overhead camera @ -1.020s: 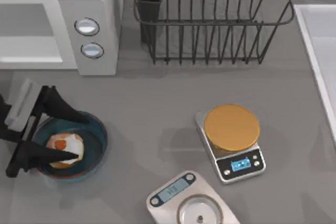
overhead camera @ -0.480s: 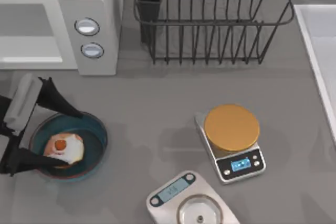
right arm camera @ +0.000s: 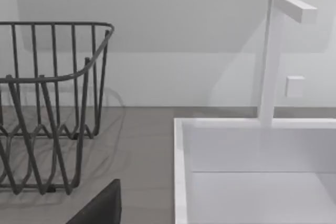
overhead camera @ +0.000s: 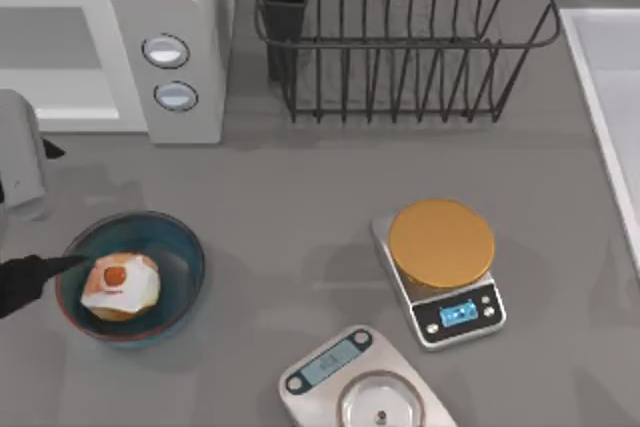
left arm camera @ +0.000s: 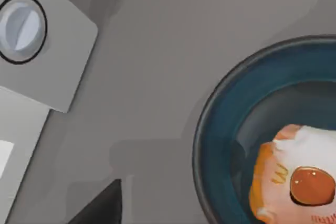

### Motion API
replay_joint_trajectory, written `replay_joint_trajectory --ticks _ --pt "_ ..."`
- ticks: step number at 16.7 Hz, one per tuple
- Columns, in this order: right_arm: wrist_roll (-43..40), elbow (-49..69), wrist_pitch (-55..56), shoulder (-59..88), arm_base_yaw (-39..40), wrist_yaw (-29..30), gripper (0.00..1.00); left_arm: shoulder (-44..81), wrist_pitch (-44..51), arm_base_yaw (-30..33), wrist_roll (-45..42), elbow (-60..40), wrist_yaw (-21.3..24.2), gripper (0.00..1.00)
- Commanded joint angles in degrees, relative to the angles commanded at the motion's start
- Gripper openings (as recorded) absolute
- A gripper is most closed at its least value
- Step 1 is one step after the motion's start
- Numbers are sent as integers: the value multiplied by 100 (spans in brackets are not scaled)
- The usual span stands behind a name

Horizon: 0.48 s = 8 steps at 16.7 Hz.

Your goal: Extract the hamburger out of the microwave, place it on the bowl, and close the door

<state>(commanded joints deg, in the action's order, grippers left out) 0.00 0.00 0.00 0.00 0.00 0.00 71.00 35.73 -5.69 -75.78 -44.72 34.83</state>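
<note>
One hamburger (overhead camera: 120,285) sits inside the bowl (overhead camera: 180,247) at the front left of the worktop (overhead camera: 300,207), toward the bowl's left half. It is roundish with no clear long axis; its red-orange spot faces up, and the white wrapping drapes over its top and front side. The left claw (overhead camera: 25,217) is at the top view's left edge, its fingers spread wide on either side of the bowl's left rim and gripping nothing; one dark fingertip (overhead camera: 40,272) lies just beside the hamburger. The microwave (overhead camera: 170,37) stands at the back left, its pale cavity exposed and both knobs facing forward. The right wrist view looks out at a wire dish rack (right arm camera: 52,103) and a white sink (right arm camera: 252,171).
</note>
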Motion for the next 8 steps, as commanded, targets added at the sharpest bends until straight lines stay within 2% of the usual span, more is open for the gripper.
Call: replay_joint_trajectory --ticks 5,8 --pt "0 0 0 0 0 0 100 -3457 -1778 223 3803 1801 -1628 100" --pt "0 0 0 0 0 0 100 -5131 -2605 362 5540 2869 -2444 100"
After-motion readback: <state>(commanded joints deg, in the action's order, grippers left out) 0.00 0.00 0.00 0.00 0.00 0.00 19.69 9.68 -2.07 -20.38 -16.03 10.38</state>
